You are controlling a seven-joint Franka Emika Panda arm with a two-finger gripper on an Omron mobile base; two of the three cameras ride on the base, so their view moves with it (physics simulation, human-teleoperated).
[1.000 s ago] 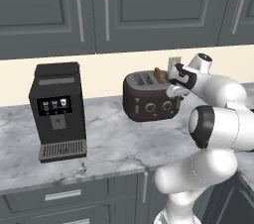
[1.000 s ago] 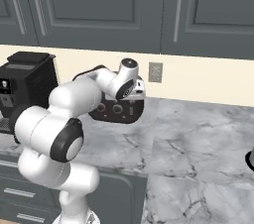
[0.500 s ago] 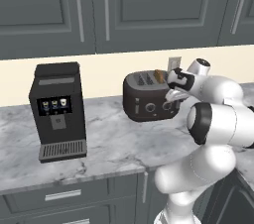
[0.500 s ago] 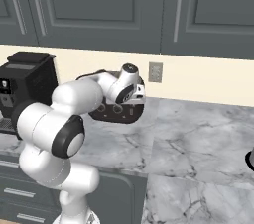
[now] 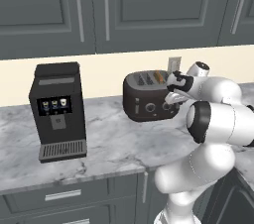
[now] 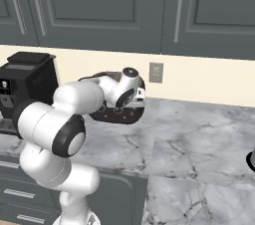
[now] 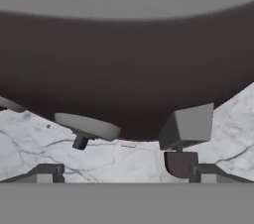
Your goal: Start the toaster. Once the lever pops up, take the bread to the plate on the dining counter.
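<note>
A: What did the surface (image 5: pixel 109 143) look like around the hand (image 5: pixel 172 92)?

B: It was grey-veined marble, running under the hand and off to both sides. Dark grey drawers (image 5: pixel 62 196) with pale bar handles sat below its front edge, a cream wall strip ran behind the hand, and dark grey cabinet doors (image 5: pixel 149 10) with long vertical handles hung above it.

A: And the hand itself?

B: Its fingers (image 7: pixel 201 173) stood wide apart, gripping nothing. It sat right at the front of the toaster (image 5: pixel 149 100), near the right end of its front face. From the hand view the dark toaster body (image 7: pixel 124 69) loomed directly ahead, with a grey lever block (image 7: pixel 186 126) just in front of one fingertip and a flat grey knob (image 7: pixel 87 126) off to the other side.

A: Where was the bread (image 5: pixel 158 76)?

B: In a slot on top of the toaster, just beyond the hand and slightly above it, an orange-brown edge poking out.

A: Anything else nearby?

B: A black coffee machine (image 5: pixel 57 109) stood well beyond the toaster, on the far side from the hand. A pale wall outlet (image 6: pixel 156 72) sat on the cream strip behind the hand.

A: Any writing or brand marks?

B: None legible. The coffee machine's front panel showed three small icons (image 5: pixel 52 103), too small to read. The toaster's front carried two round knobs (image 5: pixel 150 109) without readable markings.
</note>
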